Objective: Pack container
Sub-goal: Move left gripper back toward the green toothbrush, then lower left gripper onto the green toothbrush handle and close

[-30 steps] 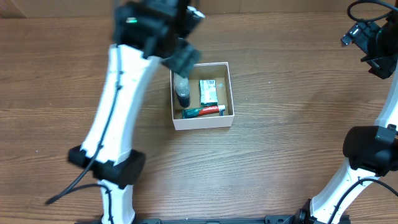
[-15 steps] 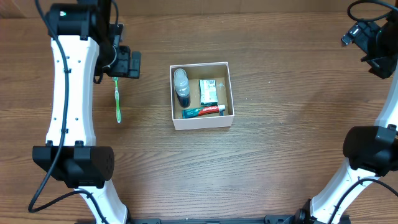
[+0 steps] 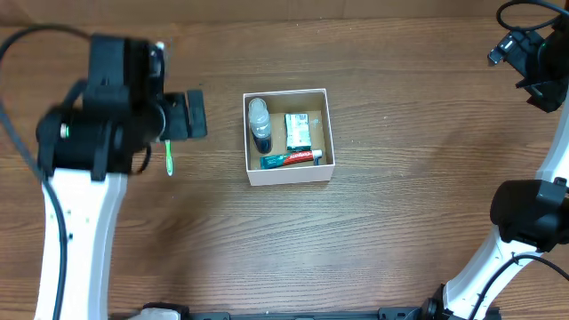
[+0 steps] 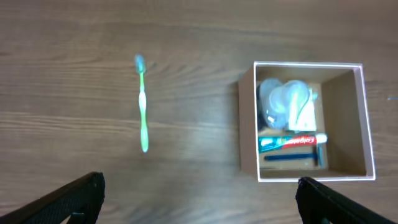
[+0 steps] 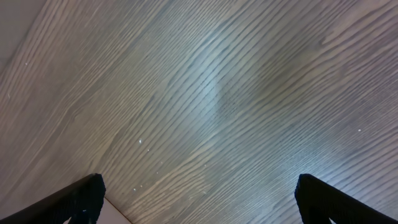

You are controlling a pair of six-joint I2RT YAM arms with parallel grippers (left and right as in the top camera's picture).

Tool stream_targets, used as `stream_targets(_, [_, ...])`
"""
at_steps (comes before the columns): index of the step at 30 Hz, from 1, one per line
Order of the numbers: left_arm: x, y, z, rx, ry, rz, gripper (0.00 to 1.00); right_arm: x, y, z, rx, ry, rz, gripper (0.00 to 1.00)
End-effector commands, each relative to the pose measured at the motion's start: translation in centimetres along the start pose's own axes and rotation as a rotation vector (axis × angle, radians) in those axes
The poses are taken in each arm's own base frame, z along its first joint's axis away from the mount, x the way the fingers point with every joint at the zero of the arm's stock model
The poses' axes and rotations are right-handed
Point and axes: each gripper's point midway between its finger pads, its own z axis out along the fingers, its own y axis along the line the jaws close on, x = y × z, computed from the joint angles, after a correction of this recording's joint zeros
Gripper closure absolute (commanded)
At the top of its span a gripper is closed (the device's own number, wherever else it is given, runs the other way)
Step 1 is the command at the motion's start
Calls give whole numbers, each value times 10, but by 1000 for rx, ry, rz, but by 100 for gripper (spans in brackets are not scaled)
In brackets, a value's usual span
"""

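The container (image 3: 324, 133), a square white box with a tan inside, sits mid-table and holds a clear bottle (image 3: 259, 123), a green-and-white packet (image 3: 299, 131) and a toothpaste tube (image 3: 292, 159). It also shows in the left wrist view (image 4: 249, 134). A green toothbrush (image 3: 168, 158) lies on the table left of it, partly under my left arm; the left wrist view shows it whole (image 4: 143, 106). My left gripper (image 4: 199, 199) is open and empty, high above the table between toothbrush and box. My right gripper (image 5: 196, 199) is open and empty at the far right.
The wooden table (image 3: 400, 213) surrounds the box. My right arm's base (image 3: 524, 218) stands at the bottom edge, right of the middle. A pale strip shows at the lower left of the right wrist view (image 5: 115, 214).
My left arm swung left from over the box, where the bottle now lies, to above the toothbrush. The right arm has not moved.
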Motion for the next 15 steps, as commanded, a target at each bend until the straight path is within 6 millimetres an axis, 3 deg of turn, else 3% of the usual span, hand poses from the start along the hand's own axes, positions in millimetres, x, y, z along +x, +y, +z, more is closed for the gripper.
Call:
stream_targets(1, [23,-13,42,81,62,-101,0,-2,2,-16,-19,-42,-7,0])
stream_targets(5, [29,-10,78,52,87,-102,0,-2,2,-16,-19,-41,-7,0])
stream_targets(9, [28,40,111,-257,61,-320,0,-2,2,-16,-19,-41,-7,0])
stream_targets(15, [45,62,164,-341,172,-363,0,-2,2,-16,-19,-41,-7,0])
